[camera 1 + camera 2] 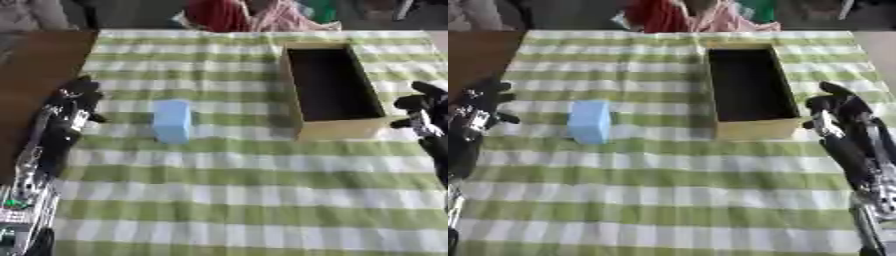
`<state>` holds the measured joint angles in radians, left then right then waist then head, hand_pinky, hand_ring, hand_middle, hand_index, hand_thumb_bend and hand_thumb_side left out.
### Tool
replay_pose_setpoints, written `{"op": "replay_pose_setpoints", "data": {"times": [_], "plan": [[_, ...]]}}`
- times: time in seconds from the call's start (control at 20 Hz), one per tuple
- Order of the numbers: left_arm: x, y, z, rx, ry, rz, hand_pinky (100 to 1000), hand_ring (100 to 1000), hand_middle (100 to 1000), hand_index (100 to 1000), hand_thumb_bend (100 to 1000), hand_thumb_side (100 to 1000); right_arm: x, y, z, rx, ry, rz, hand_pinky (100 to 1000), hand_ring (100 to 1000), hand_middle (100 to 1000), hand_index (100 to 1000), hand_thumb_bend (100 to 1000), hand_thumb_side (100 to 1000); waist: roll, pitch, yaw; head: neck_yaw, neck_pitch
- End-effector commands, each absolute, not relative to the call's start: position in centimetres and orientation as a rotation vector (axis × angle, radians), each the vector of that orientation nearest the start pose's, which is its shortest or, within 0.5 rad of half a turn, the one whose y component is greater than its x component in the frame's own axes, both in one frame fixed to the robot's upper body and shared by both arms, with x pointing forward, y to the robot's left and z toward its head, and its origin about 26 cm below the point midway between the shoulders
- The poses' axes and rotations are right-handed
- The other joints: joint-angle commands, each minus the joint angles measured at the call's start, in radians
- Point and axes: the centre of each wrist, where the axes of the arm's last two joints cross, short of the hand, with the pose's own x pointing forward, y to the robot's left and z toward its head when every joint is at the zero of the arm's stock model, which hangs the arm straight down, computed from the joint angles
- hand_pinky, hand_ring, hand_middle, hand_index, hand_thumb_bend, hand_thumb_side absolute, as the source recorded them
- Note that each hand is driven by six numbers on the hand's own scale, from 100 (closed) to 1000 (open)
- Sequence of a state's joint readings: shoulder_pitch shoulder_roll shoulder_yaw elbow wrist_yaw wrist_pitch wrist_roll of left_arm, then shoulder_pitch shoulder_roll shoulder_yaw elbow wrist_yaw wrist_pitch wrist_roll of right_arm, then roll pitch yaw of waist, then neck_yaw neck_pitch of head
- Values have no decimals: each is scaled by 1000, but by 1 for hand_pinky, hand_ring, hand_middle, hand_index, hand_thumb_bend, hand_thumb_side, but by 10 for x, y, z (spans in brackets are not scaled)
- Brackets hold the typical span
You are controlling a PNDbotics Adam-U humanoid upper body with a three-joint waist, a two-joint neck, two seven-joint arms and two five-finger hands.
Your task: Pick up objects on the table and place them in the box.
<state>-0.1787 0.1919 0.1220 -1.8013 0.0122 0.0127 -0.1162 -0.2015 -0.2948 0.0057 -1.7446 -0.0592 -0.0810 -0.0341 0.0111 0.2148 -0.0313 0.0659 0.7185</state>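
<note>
Sitting just right of the left hand point(77, 100), whose fingers looked loosely curled on nothing, the light-blue block point(172, 121) ran near-to-far, left of the wooden box point(337, 129); right hand point(837, 107) farther, half-curled, empty.

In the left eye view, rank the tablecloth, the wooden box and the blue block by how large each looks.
1. Green checked tablecloth, filling most of the view.
2. Wooden box, open and dark inside.
3. Light blue block, clearly smallest, standing left of the box.

The box lies a little farther from the camera, yet looks bigger.
</note>
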Motion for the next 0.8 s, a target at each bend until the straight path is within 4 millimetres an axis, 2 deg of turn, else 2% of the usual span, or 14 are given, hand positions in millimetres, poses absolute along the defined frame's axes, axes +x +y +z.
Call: {"op": "replay_pose_setpoints", "data": {"times": [0.05,0.45,0.8], "plan": [[307,294,122,127,-1986,-228,585,814,779,875,524,596,318,-284,116,-150,-2036,244,580,772,646,865,100,468,0,-16,0,2,-9],[307,296,126,150,-1998,-270,590,822,788,888,521,575,318,-284,116,-151,-2036,244,580,771,646,865,100,469,3,-18,-3,0,-9],[314,305,159,299,-2053,-527,610,831,799,889,518,539,318,-285,114,-156,-2028,252,580,771,645,865,100,469,9,-23,-10,-2,-2]]}}
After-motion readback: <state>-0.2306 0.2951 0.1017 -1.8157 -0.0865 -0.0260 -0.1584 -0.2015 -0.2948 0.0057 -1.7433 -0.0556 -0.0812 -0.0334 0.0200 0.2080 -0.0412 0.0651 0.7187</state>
